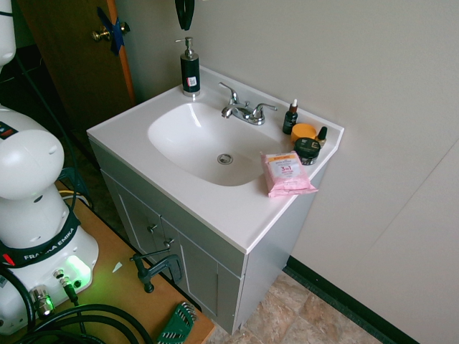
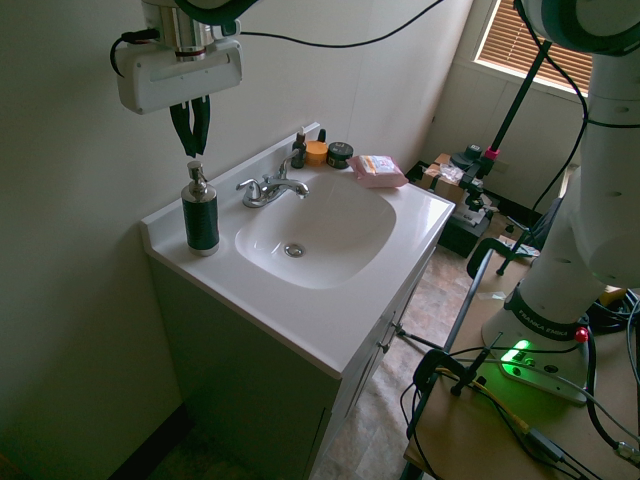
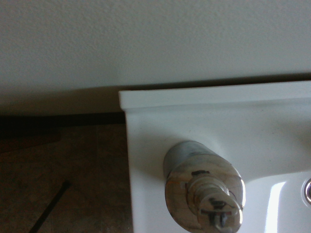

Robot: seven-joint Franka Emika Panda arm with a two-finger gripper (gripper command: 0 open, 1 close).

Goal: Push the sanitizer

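The sanitizer (image 1: pixel 190 72) is a tall black pump bottle with a silver pump head and a small red-white label. It stands upright on the back corner of the white vanity top (image 1: pixel 215 208), beside the wall. My gripper (image 2: pixel 192 150) hangs straight above the pump head with a small gap, and its dark fingers are drawn together with nothing between them. From the other side the gripper (image 1: pixel 186 26) shows only at the top edge, above the bottle. In the second exterior view the sanitizer (image 2: pixel 200 215) is at the left end. The wrist view looks down on the silver pump head (image 3: pixel 204 189).
A chrome faucet (image 1: pixel 244 111) stands behind the basin (image 1: pixel 193 136). At the far end are a small dropper bottle (image 1: pixel 290 118), an orange jar (image 1: pixel 304 132), a dark jar (image 1: pixel 308 149) and a pink wipes pack (image 1: pixel 287 173). The wall runs close behind the sanitizer.
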